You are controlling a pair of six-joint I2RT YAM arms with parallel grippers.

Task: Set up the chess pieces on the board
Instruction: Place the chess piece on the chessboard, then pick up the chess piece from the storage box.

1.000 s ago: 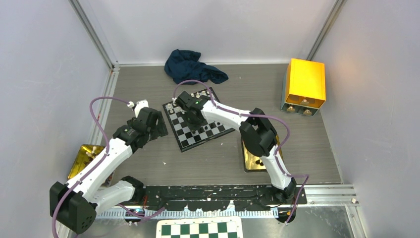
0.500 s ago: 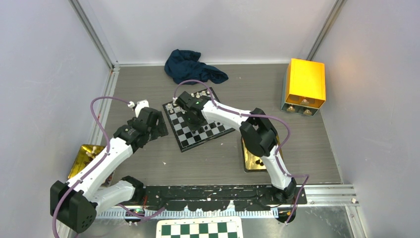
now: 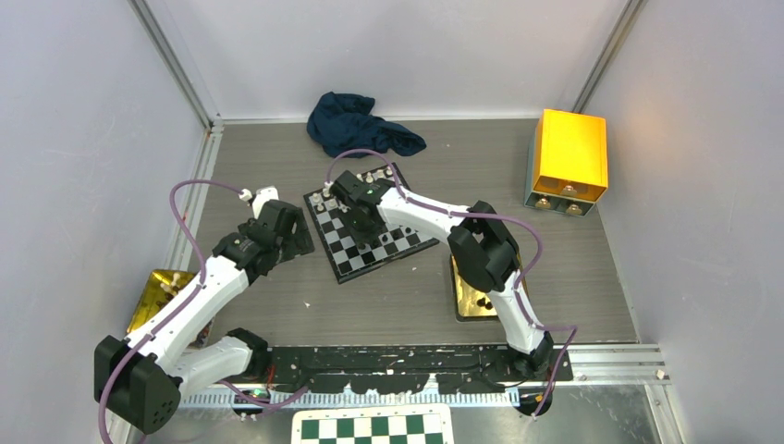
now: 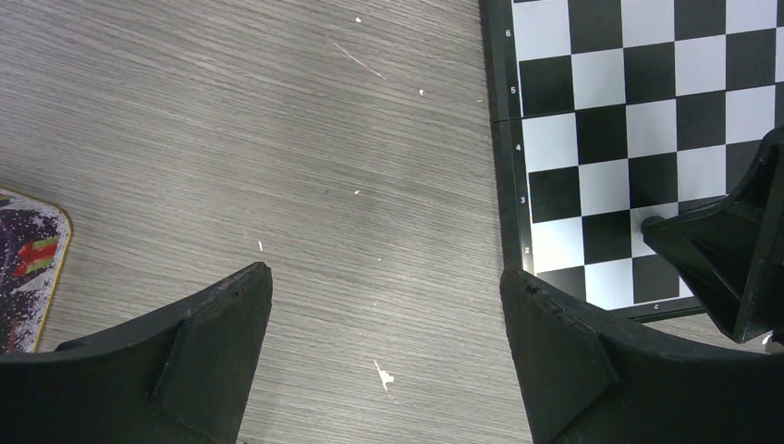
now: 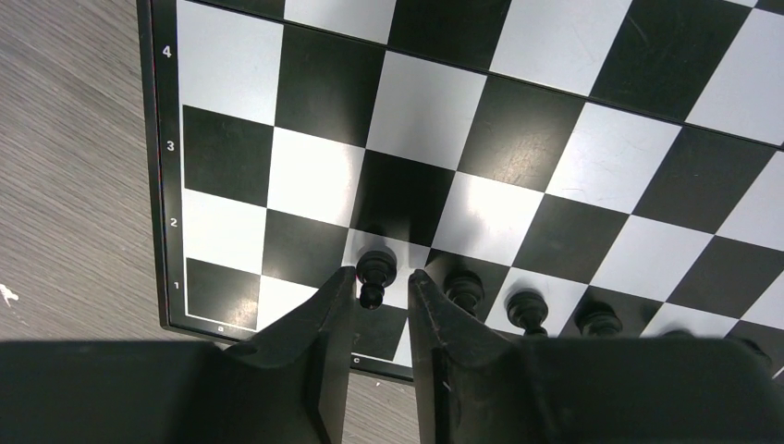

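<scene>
Hardly anything's moved in the last second: your right arm has maybe nudged a hair over the board (image 3: 356, 257), and the left one hasn't budged. Right gripper (image 5: 381, 277) points straight down with its jaws narrow, bracketing a black pawn (image 5: 374, 268) that stands on a white square near the board's numbered corner. One finger looks like it's against the pawn and there's a sliver of daylight on the other side, so I can't tell if you're actually pinching it. More black pieces (image 5: 527, 310) stand in a line right next to it.

My guess is these things are super light, hard and slick, and they tip over at nothing. So grab the stem under the head, squeeze gently, and lift straight up so you don't clip the neighbour.

Right arm reaches forward and leftward from its base, elbow bent beside the board. Left gripper (image 4: 384, 277) hangs wide open and empty over the bare table (image 4: 277, 139), just beside the board's edge.
</scene>
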